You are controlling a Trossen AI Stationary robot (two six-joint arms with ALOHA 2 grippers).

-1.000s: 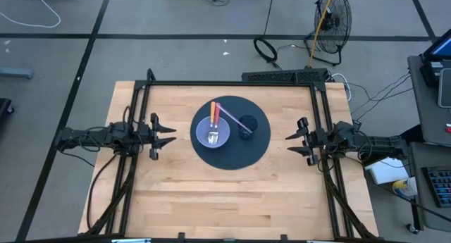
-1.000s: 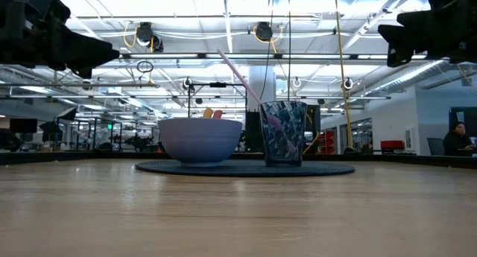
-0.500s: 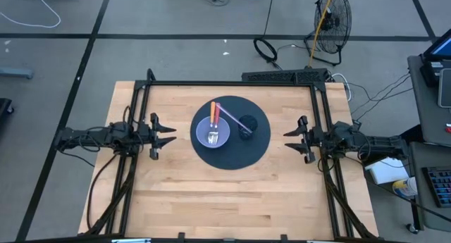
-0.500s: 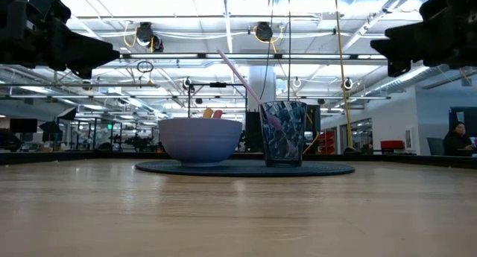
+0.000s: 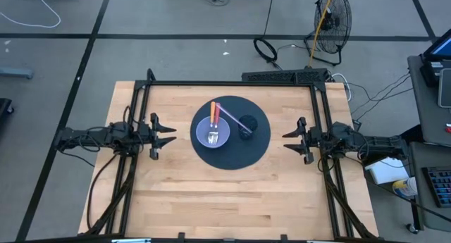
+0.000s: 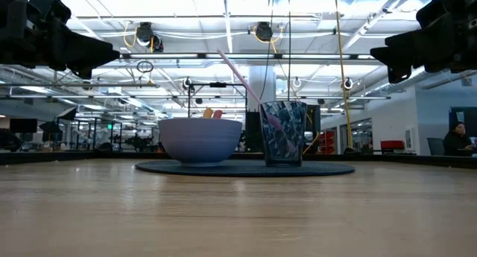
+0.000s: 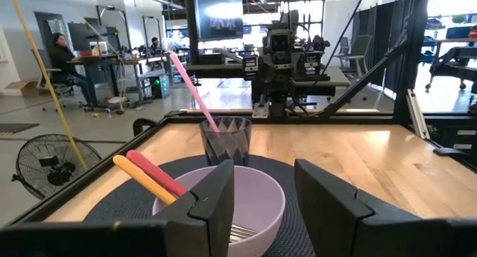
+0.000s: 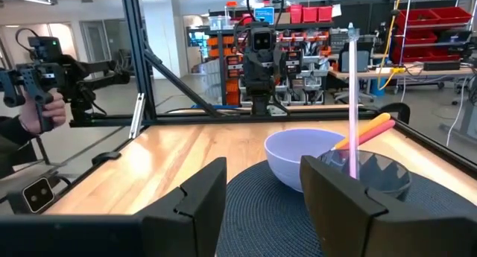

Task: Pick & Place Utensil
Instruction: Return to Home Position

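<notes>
A lilac bowl (image 5: 213,133) and a dark faceted cup (image 5: 246,123) stand on a round dark mat (image 5: 231,153) at the table's middle. An orange-handled utensil (image 7: 141,176) and a red-handled one (image 7: 158,172) lie in the bowl, handles leaning on its far rim; fork tines (image 5: 213,136) show inside. A pink utensil (image 7: 192,89) stands slanted in the cup. My left gripper (image 5: 168,135) hovers open and level at the mat's left. My right gripper (image 5: 287,141) hovers open and level at its right. Both point at the mat, with nothing between the fingers.
A black frame (image 5: 232,83) runs along the table's far, left and right edges. Bare wood (image 5: 225,201) lies between the mat and the near edge. Beyond the table, a person's hand (image 8: 37,108) holds a dark device, and a fan (image 5: 331,21) stands on the floor.
My right gripper has rolled a little about its own line and tipped slightly while staying at the table's right side. Its fingers stay apart as before. The bowl, cup and utensils have not moved.
</notes>
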